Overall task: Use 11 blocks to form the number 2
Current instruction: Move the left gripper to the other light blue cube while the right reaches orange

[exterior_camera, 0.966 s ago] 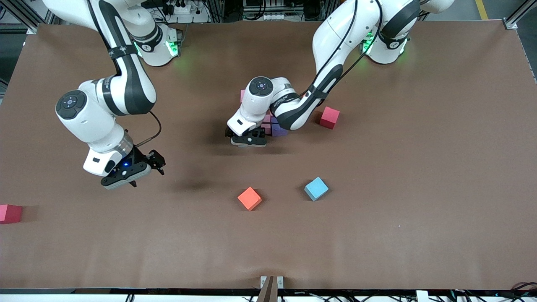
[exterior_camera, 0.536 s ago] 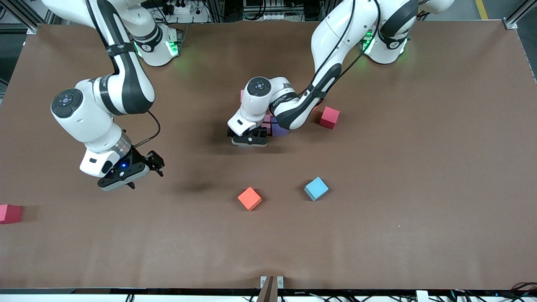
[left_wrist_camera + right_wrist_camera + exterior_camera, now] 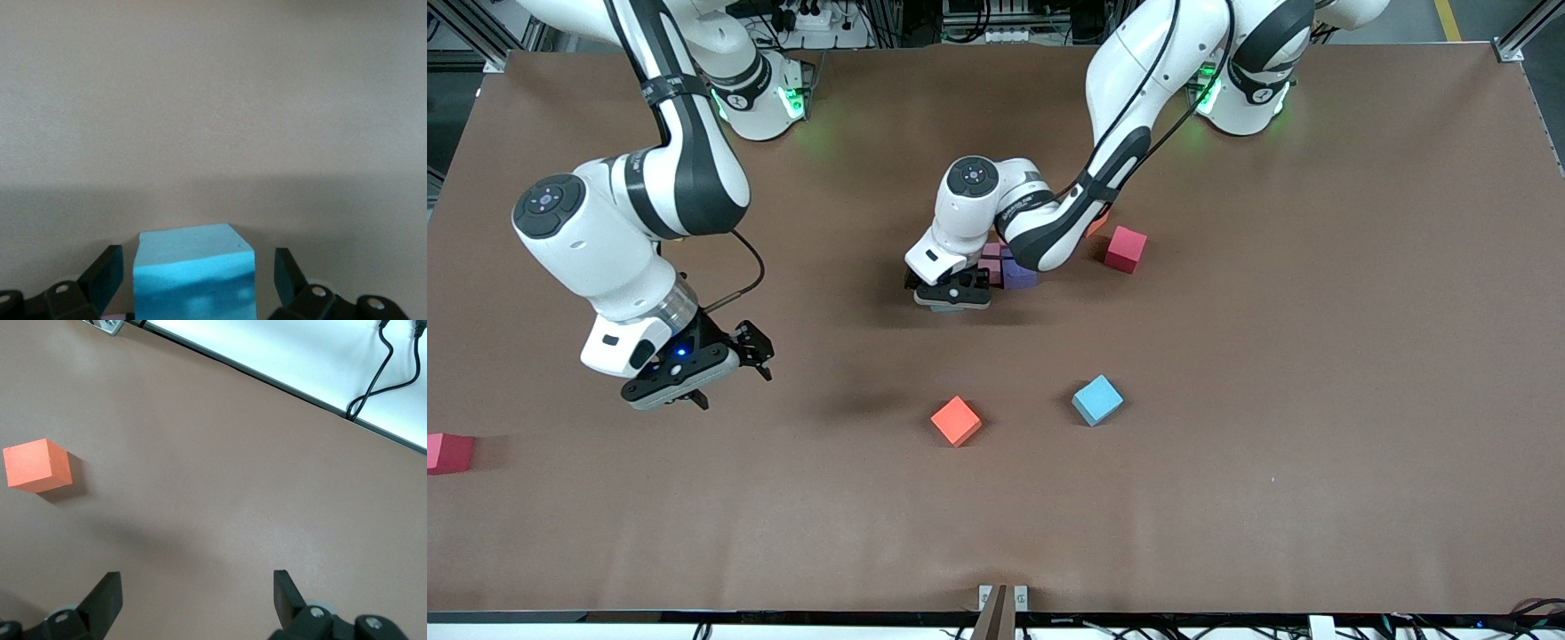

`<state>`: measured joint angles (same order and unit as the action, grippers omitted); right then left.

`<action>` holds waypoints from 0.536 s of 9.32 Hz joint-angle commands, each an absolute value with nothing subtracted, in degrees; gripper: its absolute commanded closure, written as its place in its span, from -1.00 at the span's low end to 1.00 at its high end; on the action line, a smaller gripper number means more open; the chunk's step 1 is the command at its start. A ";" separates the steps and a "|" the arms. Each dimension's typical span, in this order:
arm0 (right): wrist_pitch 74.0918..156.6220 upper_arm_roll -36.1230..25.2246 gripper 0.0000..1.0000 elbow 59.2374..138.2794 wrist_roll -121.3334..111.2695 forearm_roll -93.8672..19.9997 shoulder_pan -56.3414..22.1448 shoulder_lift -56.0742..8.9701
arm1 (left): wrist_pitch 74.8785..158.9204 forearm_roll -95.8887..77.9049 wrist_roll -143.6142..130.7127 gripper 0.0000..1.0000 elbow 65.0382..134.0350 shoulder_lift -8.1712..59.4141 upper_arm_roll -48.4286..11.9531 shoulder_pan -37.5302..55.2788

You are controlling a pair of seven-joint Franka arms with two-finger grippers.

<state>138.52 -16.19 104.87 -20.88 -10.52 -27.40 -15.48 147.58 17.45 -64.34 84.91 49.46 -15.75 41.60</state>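
Left tool (image 3: 951,298) bent low mid-worktop, open around light blue foam cube (image 3: 195,273); right tool (image 3: 680,378) hovering open, empty.

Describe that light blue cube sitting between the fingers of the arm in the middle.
The light blue cube looks like matte foam with soft edges, plain and unmarked. It sits upright on the brown table, between the open fingers of the left gripper, with a gap on both sides. In the front view it is almost hidden under that gripper, beside the purple cube.

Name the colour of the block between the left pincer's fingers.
Light blue block; clearest in the left wrist view.
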 commanded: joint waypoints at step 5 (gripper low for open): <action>138.16 -13.72 -1.00 101.42 -21.80 -11.77 -27.42 -16.70 | 143.98 17.75 -65.92 -1.00 85.34 45.36 -15.29 41.31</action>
